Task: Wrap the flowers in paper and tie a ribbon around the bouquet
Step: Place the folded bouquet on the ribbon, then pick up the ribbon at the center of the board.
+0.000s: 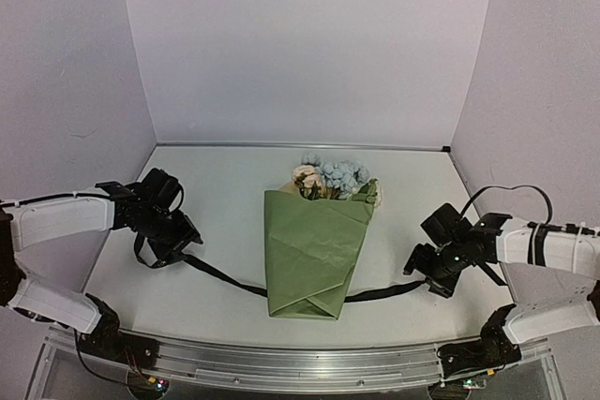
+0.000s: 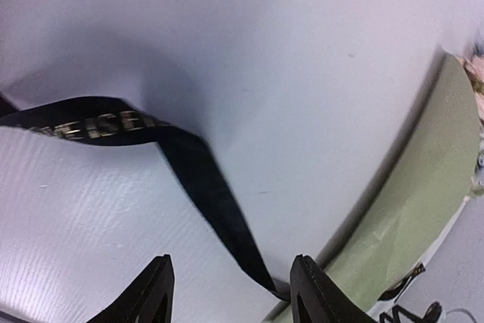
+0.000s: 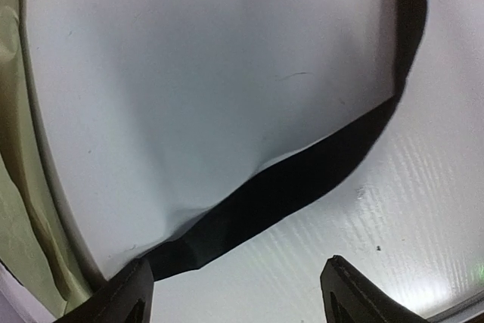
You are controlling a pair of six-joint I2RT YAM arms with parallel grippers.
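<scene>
Inspector: Bouquet (image 1: pixel 314 255) position first. Your cone of creased olive-green paper (image 1: pixel 305 231) lies at the middle of the white table (image 1: pixel 225 185), with its narrow folded end towards the arm bases and its open end towards the back wall. Cream-peach rose heads and pale blue clusters, the artificial flowers (image 1: pixel 333 178), show at that far open end.

Operator: And the ribbon?

Inspector: Your long, narrow black ribbon (image 1: pixel 220 275) with pale lettering lies on the table. It passes under the cone near the narrow end and comes out on the other side. It is not tied.

Operator: Left side?

Inspector: Your left gripper (image 1: pixel 178 234) sits left of the cone, low over the looped end of the ribbon. Its wrist view shows both black fingers apart, with the ribbon running along the table between them and just beside one fingertip. I cannot tell whether it touches that finger. The jaws are released and grasp nothing.

Operator: Right side?

Inspector: Your right gripper (image 1: pixel 422 264) sits right of the cone, by the ribbon's other end. Its fingers stand wide apart. The ribbon lies on the table ahead of them, clear of both. These jaws are also released and hold nothing.
</scene>
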